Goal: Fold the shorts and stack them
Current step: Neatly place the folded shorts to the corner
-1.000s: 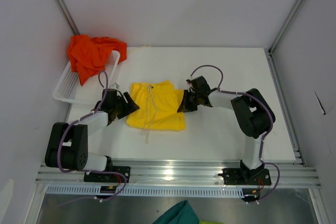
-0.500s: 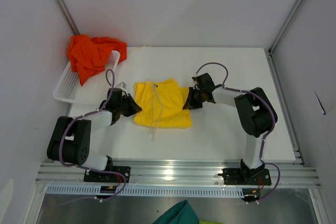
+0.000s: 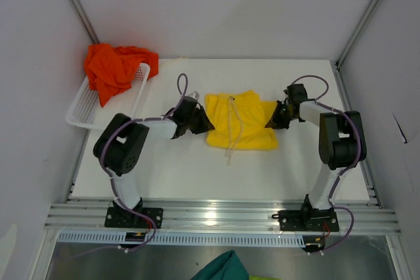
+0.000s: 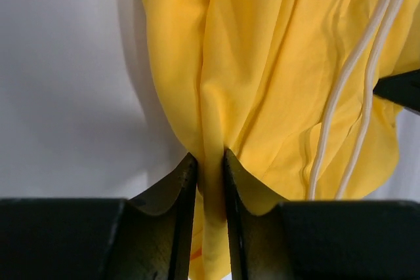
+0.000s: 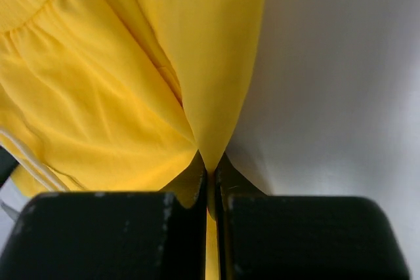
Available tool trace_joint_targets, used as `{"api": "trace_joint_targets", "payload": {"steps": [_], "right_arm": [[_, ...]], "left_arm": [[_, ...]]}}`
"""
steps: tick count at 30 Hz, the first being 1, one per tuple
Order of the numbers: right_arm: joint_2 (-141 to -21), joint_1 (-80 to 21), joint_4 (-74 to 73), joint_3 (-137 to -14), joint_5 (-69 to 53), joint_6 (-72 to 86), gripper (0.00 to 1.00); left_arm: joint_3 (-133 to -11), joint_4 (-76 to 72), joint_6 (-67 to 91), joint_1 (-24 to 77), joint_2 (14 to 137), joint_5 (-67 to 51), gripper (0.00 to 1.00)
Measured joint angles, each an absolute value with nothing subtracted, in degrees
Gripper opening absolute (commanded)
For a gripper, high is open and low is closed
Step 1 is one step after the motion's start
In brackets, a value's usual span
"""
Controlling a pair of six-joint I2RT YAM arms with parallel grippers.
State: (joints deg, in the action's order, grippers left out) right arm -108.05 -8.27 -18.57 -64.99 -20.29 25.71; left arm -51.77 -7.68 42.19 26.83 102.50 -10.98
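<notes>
The yellow shorts (image 3: 239, 121) lie in the middle of the table (image 3: 197, 162). The left claw (image 3: 202, 122) pinches their left edge and the right claw (image 3: 272, 119) their right edge, both squeezed nearly shut on cloth. The orange shorts (image 3: 111, 70) are bunched on the far-left basket (image 3: 79, 113), partly hidden in folds.

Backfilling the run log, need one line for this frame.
yellow shorts: pinched at both sides | left gripper: shut on yellow shorts | right gripper: shut on yellow shorts | orange shorts: heaped on basket

teal cloth (image 3: 222, 268) cut off at bottom, basket (image 3: 82, 113) partly under orange shorts (image 3: 111, 67)
</notes>
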Motion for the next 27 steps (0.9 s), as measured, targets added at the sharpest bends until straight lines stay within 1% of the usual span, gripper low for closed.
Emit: {"api": "trace_joint_targets", "payload": {"steps": [1,2,3,4,5,6,7,8,9,11,15,16,17,18,21,24,27], "right_arm": [[-107.7,-6.4,-19.6,-65.0,-19.7,25.2,0.02],[-107.2,-4.8,-20.6,-65.0,-19.0,24.8,0.11],[-106.7,-2.9,-21.6,-65.0,-18.2,24.6,0.37],[-106.1,-1.3,-22.6,-65.0,-17.1,24.6,0.49],[-105.4,0.2,-23.3,-65.0,-15.7,24.3,0.56],[-104.7,1.6,-24.1,-65.0,-14.5,23.9,0.69],[-103.9,2.8,-24.9,-65.0,-12.7,24.0,0.74],[-102.9,3.6,-26.0,-65.2,-10.5,23.8,0.76],[-101.7,4.1,-27.0,-65.4,-8.6,23.8,0.81],[-99.5,4.0,-28.9,-66.2,-5.5,23.6,0.86],[-91.7,2.7,-32.2,-67.5,0.3,23.2,0.86],[-89.6,2.2,-32.7,-67.7,1.0,22.9,0.88],[-87.4,1.7,-32.8,-67.8,1.3,22.5,0.96],[-85.4,0.7,-32.7,-67.9,1.2,22.1,0.99],[-82.2,-3.8,-32.5,-68.5,1.6,20.4,1.0],[-84.0,-9.4,-32.3,-70.9,1.5,18.1,1.0],[-89.8,-13.6,-31.7,-74.3,1.2,16.1,1.0]], "left_arm": [[-53.5,-7.9,42.9,28.3,104.4,-10.9,0.25],[-54.9,-8.3,43.7,30.0,106.0,-10.7,0.25],[-56.1,-8.7,44.4,31.6,107.3,-10.6,0.26],[-57.9,-8.8,45.2,33.8,109.0,-10.3,0.26],[-59.0,-9.0,45.7,35.4,110.1,-10.1,0.27],[-60.4,-9.2,46.3,37.3,111.5,-9.9,0.31],[-61.7,-9.5,46.9,39.2,112.6,-9.7,0.49],[-62.9,-10.0,47.2,41.1,113.6,-9.6,0.59],[-64.4,-10.5,48.2,42.3,114.3,-9.8,0.72],[-66.5,-9.9,48.4,45.1,114.8,-9.5,0.78],[-66.3,-8.4,48.6,45.2,113.6,-9.6,0.84],[-65.5,-7.5,48.6,44.4,112.6,-9.4,0.85],[-64.8,-6.2,48.5,43.5,111.5,-9.2,0.85],[-64.1,-4.6,48.4,42.9,110.1,-8.8,0.86],[-62.3,-0.1,47.7,41.1,104.5,-7.2,0.88],[-60.2,2.9,46.7,40.6,97.2,-6.3,0.89],[-58.8,5.6,44.8,40.0,90.1,-5.9,0.9]]}}
